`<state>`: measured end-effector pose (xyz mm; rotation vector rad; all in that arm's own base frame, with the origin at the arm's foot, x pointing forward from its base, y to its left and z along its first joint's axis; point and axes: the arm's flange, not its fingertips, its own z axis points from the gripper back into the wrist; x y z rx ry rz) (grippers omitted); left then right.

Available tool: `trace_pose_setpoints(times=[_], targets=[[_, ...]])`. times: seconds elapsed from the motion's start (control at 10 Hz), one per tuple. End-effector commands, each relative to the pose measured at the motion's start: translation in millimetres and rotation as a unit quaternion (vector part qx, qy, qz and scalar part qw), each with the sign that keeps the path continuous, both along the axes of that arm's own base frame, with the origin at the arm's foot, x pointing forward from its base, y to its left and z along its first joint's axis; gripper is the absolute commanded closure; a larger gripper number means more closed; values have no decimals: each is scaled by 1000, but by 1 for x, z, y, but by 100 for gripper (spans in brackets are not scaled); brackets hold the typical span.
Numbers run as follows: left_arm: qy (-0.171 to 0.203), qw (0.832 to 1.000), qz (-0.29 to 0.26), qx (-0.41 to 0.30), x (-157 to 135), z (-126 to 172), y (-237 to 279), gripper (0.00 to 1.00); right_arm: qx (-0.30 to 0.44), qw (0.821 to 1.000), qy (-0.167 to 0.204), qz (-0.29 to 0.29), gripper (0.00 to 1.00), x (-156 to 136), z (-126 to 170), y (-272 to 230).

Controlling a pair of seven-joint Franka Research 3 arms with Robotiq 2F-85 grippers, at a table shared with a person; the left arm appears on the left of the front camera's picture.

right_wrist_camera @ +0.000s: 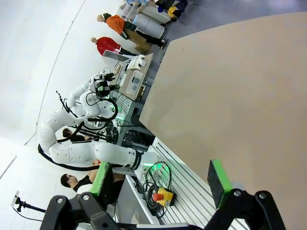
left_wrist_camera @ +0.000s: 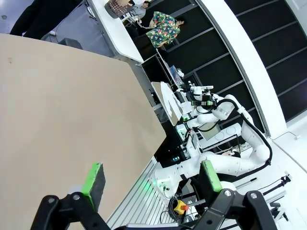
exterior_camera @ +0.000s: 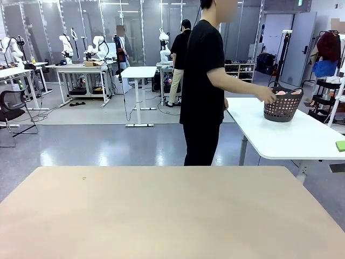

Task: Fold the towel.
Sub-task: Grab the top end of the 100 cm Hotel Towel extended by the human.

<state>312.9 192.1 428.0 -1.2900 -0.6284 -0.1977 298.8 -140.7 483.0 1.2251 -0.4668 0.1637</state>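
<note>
Tools of both arms stand wide open, gripping nothing: the left tool (left_wrist_camera: 152, 179) hangs over the tan tabletop (left_wrist_camera: 62, 105) with its green pads (left_wrist_camera: 93, 182) well apart, and the right tool (right_wrist_camera: 160, 178) is spread the same way above that tabletop's edge. Out at two o'clock in the front view, a dark basket (exterior_camera: 282, 109) on a white tabletop (exterior_camera: 291, 137) holds the salmon-pink towel (exterior_camera: 281, 93), bunched at its rim. A person (exterior_camera: 202, 81) in black stands at twelve o'clock, one hand (exterior_camera: 266, 95) at the basket's nine o'clock side.
</note>
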Motion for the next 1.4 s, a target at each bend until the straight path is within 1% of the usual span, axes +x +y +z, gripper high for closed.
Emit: trace_pose_setpoints(times=[0.0, 1.3], targets=[[-4, 1000, -8, -2, -1, -1, 1, 0, 6, 1000, -12, 2, 0, 2, 2, 0], [-4, 1000, -8, -2, -1, -1, 1, 0, 6, 1000, -12, 2, 0, 2, 2, 0]])
